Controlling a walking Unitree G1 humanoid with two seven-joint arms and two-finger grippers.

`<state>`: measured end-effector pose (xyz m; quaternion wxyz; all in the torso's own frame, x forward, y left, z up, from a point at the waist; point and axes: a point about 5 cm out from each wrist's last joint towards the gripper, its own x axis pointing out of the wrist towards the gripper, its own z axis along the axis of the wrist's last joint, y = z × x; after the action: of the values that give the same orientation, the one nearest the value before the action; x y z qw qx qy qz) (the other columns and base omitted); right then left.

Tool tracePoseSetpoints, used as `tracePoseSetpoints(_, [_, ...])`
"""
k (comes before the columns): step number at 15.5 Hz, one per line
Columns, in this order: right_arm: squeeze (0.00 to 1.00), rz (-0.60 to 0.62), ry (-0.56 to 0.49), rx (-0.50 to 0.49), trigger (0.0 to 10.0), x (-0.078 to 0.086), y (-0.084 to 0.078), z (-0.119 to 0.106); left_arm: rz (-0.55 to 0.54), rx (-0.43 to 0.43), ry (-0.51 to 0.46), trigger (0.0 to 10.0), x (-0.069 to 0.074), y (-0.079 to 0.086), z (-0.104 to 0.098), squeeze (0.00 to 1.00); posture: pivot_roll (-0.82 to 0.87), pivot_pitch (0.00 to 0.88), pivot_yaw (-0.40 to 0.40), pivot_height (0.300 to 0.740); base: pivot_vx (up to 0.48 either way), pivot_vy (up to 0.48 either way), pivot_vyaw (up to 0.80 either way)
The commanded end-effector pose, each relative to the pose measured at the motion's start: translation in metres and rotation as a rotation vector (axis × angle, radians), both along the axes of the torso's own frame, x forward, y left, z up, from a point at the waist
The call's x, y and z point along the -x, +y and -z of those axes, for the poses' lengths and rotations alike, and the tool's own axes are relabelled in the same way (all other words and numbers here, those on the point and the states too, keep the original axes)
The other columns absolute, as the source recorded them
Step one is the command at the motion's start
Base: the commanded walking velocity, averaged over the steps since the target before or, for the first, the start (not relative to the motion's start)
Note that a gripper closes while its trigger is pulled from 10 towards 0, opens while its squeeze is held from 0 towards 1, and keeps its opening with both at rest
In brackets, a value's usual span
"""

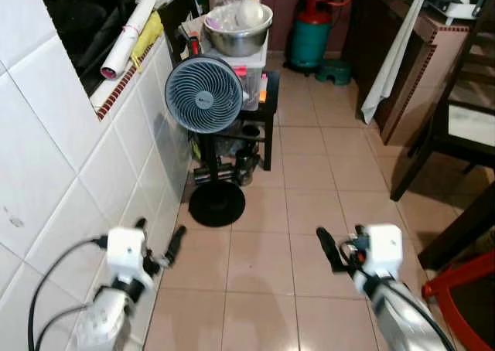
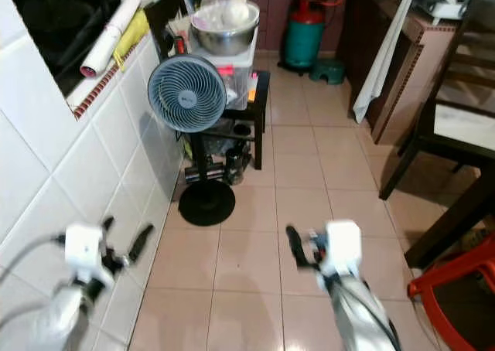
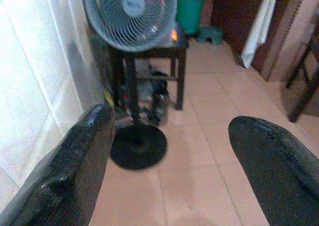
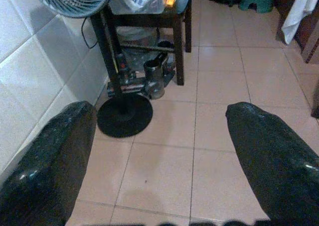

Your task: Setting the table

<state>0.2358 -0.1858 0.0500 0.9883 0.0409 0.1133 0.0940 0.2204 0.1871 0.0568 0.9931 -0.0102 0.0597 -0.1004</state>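
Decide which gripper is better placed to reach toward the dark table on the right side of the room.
Right, probably. The right gripper hangs open on the side of the dark table, with bare floor between. The left gripper, also open, hangs beside the tiled wall, near the fan.

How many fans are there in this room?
1. A grey-blue pedestal fan stands on the tiled floor by the white tiled wall, before a small black table. Others may be out of view.
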Motion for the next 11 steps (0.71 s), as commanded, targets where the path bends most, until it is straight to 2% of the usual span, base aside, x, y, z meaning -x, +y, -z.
tracePoseSetpoints(1, [0.0, -0.013, -0.025, 0.013, 10.0, 0.002, 0.0, -0.011, 0.022, -0.008, -0.017, 10.0, 0.001, 0.001, -0.008, 0.0, 0.01, 0.009, 0.044, 0.74, 0.0, 0.0, 0.0])
tracePoseSetpoints(2, [0.0, 0.008, 0.002, 0.061, 10.0, 0.012, -0.003, -0.014, 0.06, -0.05, -0.066, 10.0, 0.005, 0.0, -0.017, 0.0, -0.01, 0.03, 0.045, 0.74, 0.0, 0.0, 0.0])
tracePoseSetpoints(3, [0.0, 0.005, 0.004, 0.073, 10.0, 0.015, -0.002, -0.016, 0.055, -0.049, -0.073, 10.0, 0.007, -0.001, -0.021, 0.0, -0.01, 0.03, 0.045, 0.74, 0.0, 0.0, 0.0])
tracePoseSetpoints(4, [0.0, 0.018, 0.005, 0.075, 10.0, 0.017, -0.001, -0.016, 0.055, -0.038, -0.058, 10.0, 0.007, -0.003, -0.021, 0.0, -0.01, 0.03, 0.045, 0.74, 0.0, 0.0, 0.0])
tracePoseSetpoints(5, [0.0, 0.029, 0.003, 0.034, 10.0, 0.02, 0.001, -0.02, 0.051, -0.063, -0.045, 10.0, 0.006, -0.004, -0.021, 0.0, -0.02, 0.038, 0.041, 0.74, 0.0, 0.0, 0.0])
tracePoseSetpoints(6, [0.0, 0.042, -0.007, 0.063, 10.0, 0.02, 0.001, -0.023, 0.039, -0.068, -0.039, 10.0, 0.004, -0.004, -0.021, 0.0, -0.02, 0.038, 0.041, 0.74, 0.0, 0.0, 0.0])
tracePoseSetpoints(7, [0.0, 0.032, -0.009, 0.032, 10.0, 0.018, 0.003, -0.026, 0.038, -0.065, -0.046, 10.0, 0.002, -0.004, -0.021, 0.0, -0.02, 0.04, 0.039, 0.74, 0.0, 0.0, 0.0])
tracePoseSetpoints(8, [0.0, 0.012, -0.035, 0.045, 10.0, 0.016, 0.005, -0.032, 0.032, -0.06, -0.052, 10.0, 0.0, -0.005, -0.024, 0.0, -0.02, 0.04, 0.039, 0.74, 0.0, 0.0, 0.0])
tracePoseSetpoints(11, [0.0, -0.017, -0.071, 0.054, 10.0, 0.011, 0.01, -0.04, 0.013, -0.008, -0.071, 10.0, -0.004, -0.01, -0.033, 0.0, -0.02, 0.037, 0.034, 0.74, 0.0, 0.0, 0.0])
